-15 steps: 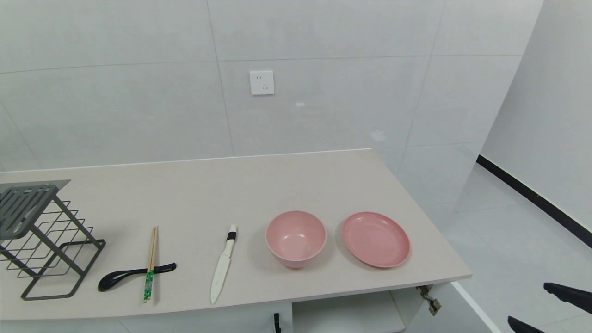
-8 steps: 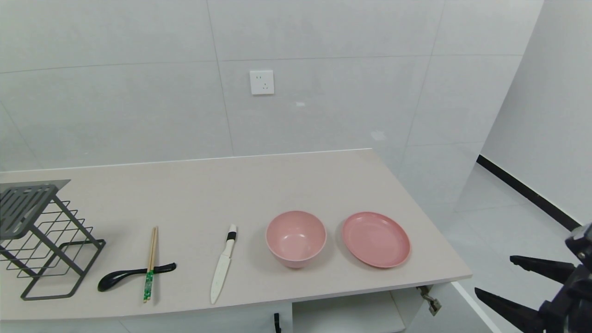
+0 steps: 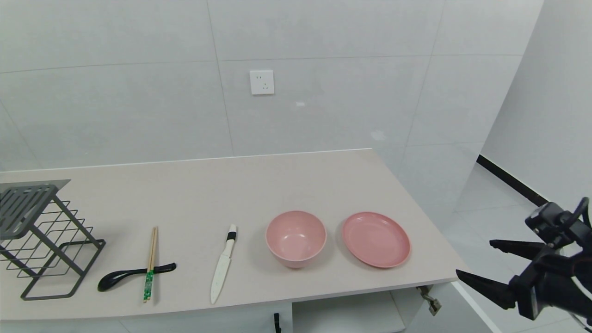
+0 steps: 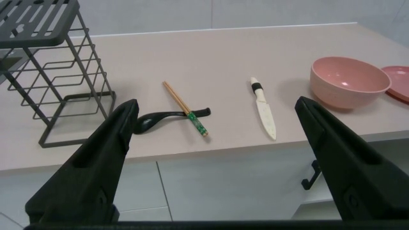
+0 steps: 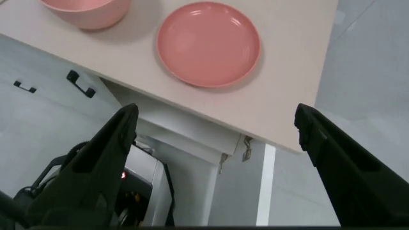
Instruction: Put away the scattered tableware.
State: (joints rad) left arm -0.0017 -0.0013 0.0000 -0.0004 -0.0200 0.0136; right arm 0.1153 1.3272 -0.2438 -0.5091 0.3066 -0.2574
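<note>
Surface: we find the tableware in a row along its front edge.
Rack: left edge, cut off by the frame.
Right claw: spread wide, empty, off the right edge.
Left claw: spread wide, empty, off the front edge.
Plate: front right corner.
Bowl: just beside the plate, apart.
Knife: mid-front.
Spoon: near the rack.
Chopsticks: lying across the spoon.

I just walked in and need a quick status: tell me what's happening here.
Nothing is held yet. The bowl, plate, knife, spoon and chopsticks lie on the counter, chopsticks across the spoon's handle, a wire rack at the left end. The right tool hangs open off the counter's right end, near the plate; the left tool is open in front of the counter.
</note>
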